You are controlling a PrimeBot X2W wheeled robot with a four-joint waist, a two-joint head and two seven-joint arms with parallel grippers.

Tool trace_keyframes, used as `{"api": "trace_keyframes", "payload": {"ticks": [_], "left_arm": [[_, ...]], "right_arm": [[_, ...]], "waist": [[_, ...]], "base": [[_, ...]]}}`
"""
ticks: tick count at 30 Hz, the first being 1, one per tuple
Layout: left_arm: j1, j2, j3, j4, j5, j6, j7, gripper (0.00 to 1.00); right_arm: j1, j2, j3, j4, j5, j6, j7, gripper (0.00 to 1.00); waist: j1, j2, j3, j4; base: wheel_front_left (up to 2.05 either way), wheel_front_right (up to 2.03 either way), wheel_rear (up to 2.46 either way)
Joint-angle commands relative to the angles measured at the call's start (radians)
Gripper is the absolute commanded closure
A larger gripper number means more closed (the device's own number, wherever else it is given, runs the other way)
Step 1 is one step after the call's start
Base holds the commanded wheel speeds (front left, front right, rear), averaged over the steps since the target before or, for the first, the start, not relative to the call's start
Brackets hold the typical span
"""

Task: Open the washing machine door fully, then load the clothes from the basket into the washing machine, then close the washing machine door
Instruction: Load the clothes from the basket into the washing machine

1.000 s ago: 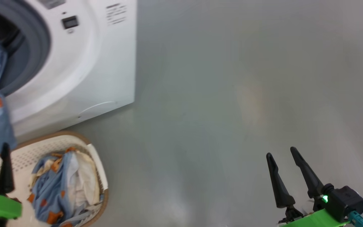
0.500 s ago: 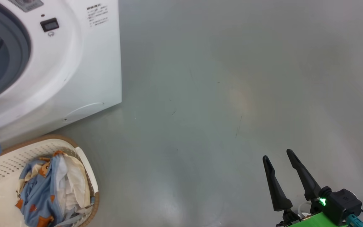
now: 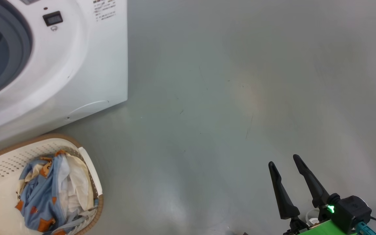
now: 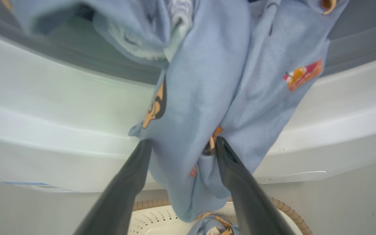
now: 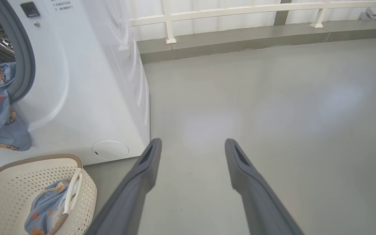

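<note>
Blue, orange-patched clothes hang over the washing machine rim

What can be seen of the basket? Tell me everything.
The basket is a small cream-white plastic tub with rows of holes, a brown woven-look rim and a white handle at its right end. It stands upright on the grey floor just before the washing machine. Blue-and-orange and cream clothes lie piled in its right half.
</note>
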State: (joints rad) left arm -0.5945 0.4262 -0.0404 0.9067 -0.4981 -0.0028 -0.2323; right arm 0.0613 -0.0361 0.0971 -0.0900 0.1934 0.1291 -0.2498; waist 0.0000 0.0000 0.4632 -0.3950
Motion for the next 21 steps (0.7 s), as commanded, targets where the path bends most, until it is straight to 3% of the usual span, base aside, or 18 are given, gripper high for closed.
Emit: {"api": "trace_keyframes", "payload": {"ticks": [1, 9, 10, 11, 12, 13, 21], "left_arm": [[-0.033, 0.035, 0.021, 0.002, 0.008, 0.010, -0.015, 0.00], [-0.117, 0.002, 0.020, 0.057, 0.015, 0.010, -0.028, 0.00], [-0.123, 0.000, 0.021, 0.059, 0.017, 0.008, -0.028, 0.08], [-0.129, 0.000, 0.023, 0.056, 0.021, 0.008, -0.029, 0.24], [-0.131, 0.001, 0.026, 0.048, 0.026, 0.011, -0.029, 0.50], [-0.129, -0.001, 0.031, 0.044, 0.028, 0.012, -0.029, 1.00], [-0.085, -0.026, 0.092, 0.024, -0.013, -0.024, -0.029, 1.00]], "right_arm": [[-0.003, -0.014, 0.027, -0.023, -0.001, 0.002, -0.012, 0.00], [-0.002, -0.014, 0.036, -0.020, -0.004, 0.002, -0.012, 0.00], [-0.003, -0.014, 0.037, -0.021, -0.004, 0.002, -0.012, 0.00], [-0.004, -0.014, 0.038, -0.021, -0.005, 0.002, -0.012, 0.00], [-0.005, -0.014, 0.038, -0.021, -0.005, 0.002, -0.012, 0.00], [-0.005, -0.014, 0.038, -0.021, -0.005, 0.002, -0.012, 0.00], [0.006, -0.014, 0.026, -0.020, 0.003, 0.002, -0.012, 0.00]], "waist": [[0.0000, 0.0000, 0.002, 0.002], [0.0000, 0.0000, 0.002, 0.004], [0.0000, 0.0000, 0.003, 0.004], [0.0000, 0.0000, 0.003, 0.004], [0.0000, 0.0000, 0.003, 0.004], [0.0000, 0.0000, 0.002, 0.004], [0.0000, 0.0000, -0.005, 0.012]], "base": [[0.00, 0.00, 0.00], [0.00, 0.00, 0.00], [0.00, 0.00, 0.00], [0.00, 0.00, 0.00], [0.00, 0.00, 0.00], [0.00, 0.00, 0.00], [0.00, 0.00, 0.00]]}}
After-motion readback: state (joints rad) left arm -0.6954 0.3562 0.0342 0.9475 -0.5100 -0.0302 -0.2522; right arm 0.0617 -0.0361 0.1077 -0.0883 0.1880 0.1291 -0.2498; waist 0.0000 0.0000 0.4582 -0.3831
